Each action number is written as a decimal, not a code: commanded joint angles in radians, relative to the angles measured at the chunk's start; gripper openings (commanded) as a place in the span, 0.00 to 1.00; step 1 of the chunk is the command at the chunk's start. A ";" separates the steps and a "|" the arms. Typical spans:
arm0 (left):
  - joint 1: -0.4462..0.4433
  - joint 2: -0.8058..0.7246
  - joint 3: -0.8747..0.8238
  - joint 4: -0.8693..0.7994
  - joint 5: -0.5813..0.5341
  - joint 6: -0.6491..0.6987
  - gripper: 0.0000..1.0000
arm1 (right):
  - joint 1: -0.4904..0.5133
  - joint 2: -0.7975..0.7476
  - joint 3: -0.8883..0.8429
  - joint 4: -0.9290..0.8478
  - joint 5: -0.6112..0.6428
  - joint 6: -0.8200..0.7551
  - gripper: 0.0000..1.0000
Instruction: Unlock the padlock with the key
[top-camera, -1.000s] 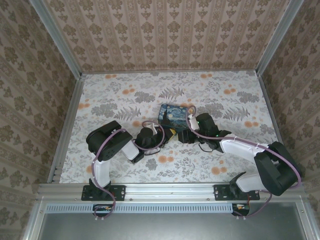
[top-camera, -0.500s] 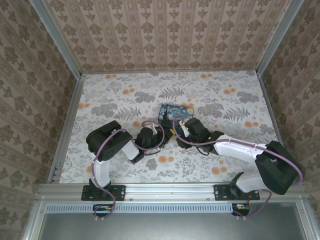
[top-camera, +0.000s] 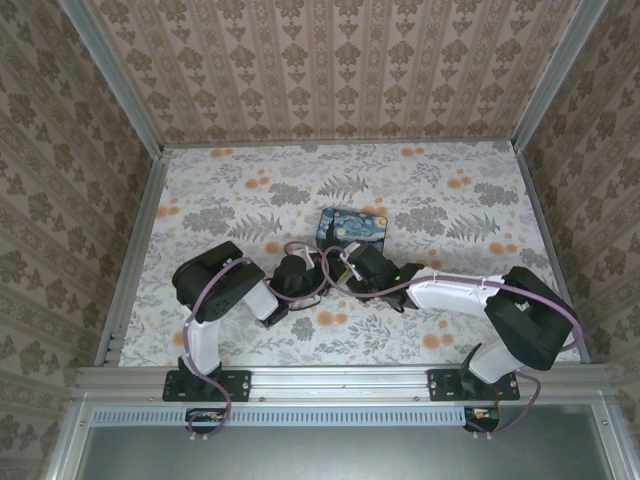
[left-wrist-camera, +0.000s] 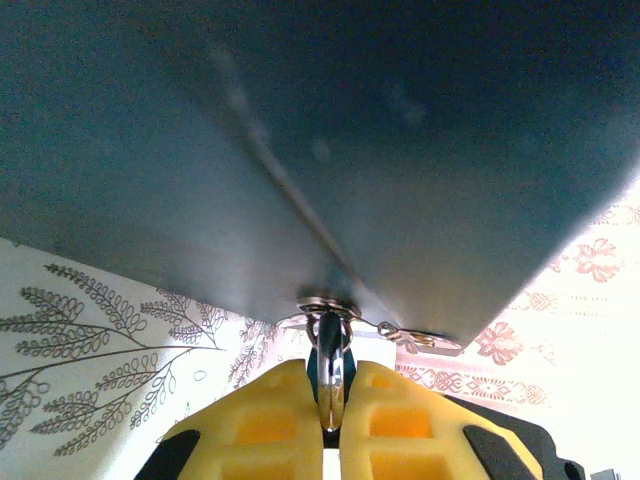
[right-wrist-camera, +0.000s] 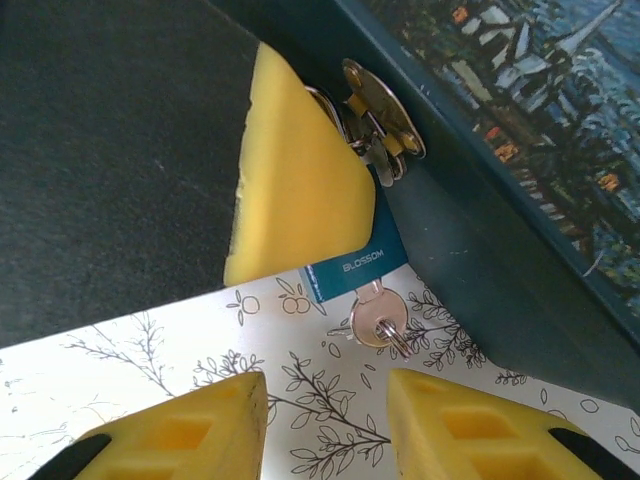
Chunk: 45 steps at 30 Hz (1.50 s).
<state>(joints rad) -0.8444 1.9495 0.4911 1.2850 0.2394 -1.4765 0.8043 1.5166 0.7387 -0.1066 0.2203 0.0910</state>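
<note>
The padlock (right-wrist-camera: 350, 270), small and teal with a "BLOSSOM" label, hangs from the metal hasp (right-wrist-camera: 380, 105) of the starry-night box (top-camera: 352, 227). My left gripper (left-wrist-camera: 330, 385) is shut on the padlock (left-wrist-camera: 330, 350), its yellow pads pressed on both sides. One left pad (right-wrist-camera: 295, 190) covers most of the lock body. The silver key (right-wrist-camera: 378, 318) sticks out of the padlock's lower end, with a small ring on its head. My right gripper (right-wrist-camera: 325, 420) stands open just short of the key, nothing between its fingers (right-wrist-camera: 470, 420). Both grippers meet at the middle of the box's near side.
The box's dark side wall (left-wrist-camera: 320, 140) looms right above the left gripper. The floral tabletop (top-camera: 420, 190) stretches behind and to both sides of the box. Patterned walls and metal rails (top-camera: 130, 270) enclose the table.
My right gripper has turned at the box's near side, up close to the left gripper and the key, and its jaws have narrowed a little. The left gripper has held still.
</note>
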 joint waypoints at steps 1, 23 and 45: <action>-0.001 0.014 -0.003 0.019 0.015 0.006 0.00 | 0.007 0.019 0.036 -0.009 0.062 -0.023 0.37; -0.010 0.019 -0.002 0.019 0.014 0.004 0.00 | 0.005 0.073 0.087 0.050 0.054 -0.006 0.16; -0.009 0.014 -0.008 0.019 0.008 0.005 0.00 | -0.250 0.054 -0.041 0.397 -0.705 0.476 0.00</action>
<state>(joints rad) -0.8433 1.9499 0.4904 1.2808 0.2134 -1.4761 0.5488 1.5719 0.6895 0.1192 -0.3153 0.4629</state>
